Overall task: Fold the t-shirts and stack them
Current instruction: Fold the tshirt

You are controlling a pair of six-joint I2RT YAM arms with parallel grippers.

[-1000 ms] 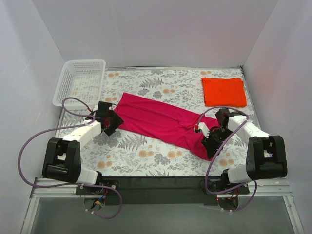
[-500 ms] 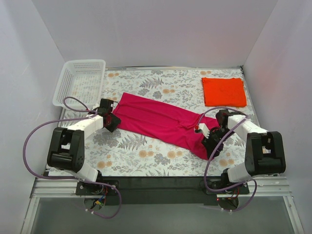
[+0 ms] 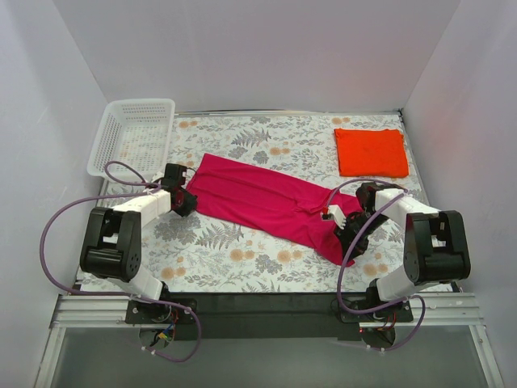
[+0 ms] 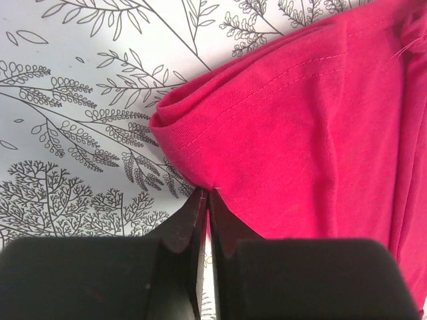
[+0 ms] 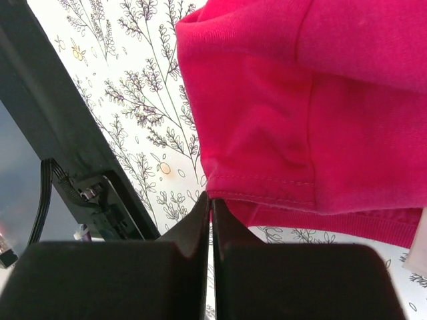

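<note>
A magenta-pink t-shirt (image 3: 266, 202) lies folded in a long strip, running diagonally from the left middle to the right front of the table. My left gripper (image 3: 184, 202) sits at its left end, shut on the stitched hem (image 4: 200, 143), and a sliver of pink shows between the left gripper (image 4: 205, 192) tips. At the strip's lower right end my right gripper (image 3: 349, 238) is shut on the hem (image 5: 260, 190); the right gripper (image 5: 209, 198) tips pinch the cloth edge. An orange-red t-shirt (image 3: 371, 152) lies folded in a neat square at the back right.
A white lattice basket (image 3: 133, 133) stands at the back left corner. The table wears a floral cloth (image 3: 234, 250). White walls close in on three sides. The black front rail (image 5: 60, 133) runs close by my right gripper.
Both grippers have closed on the magenta shirt's ends. The left gripper slid a little toward the shirt's left edge; the right gripper settled lower at the lower right end.
</note>
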